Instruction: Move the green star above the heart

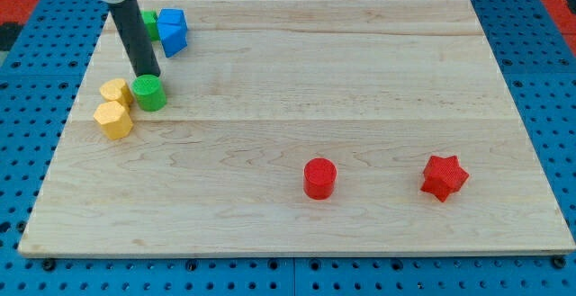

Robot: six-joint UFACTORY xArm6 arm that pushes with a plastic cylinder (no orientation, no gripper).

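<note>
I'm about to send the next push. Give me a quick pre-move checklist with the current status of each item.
1. Tip located: ok. My tip is at the top edge of the green cylinder.
2. Green star identified: cannot tell. The rod partly hides the green block beside the blue block.
3. Heart identified: ok. The upper yellow block is a heart and the lower yellow block is a hexagon.
4. Tip against the right block: not ok. It is at the cylinder.
5. Red cylinder and red star out of the way: ok. Both are far to the view's right.

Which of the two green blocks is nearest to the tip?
The green cylinder beside the yellow blocks; my tip touches its top edge. The other green block sits behind the rod.
</note>
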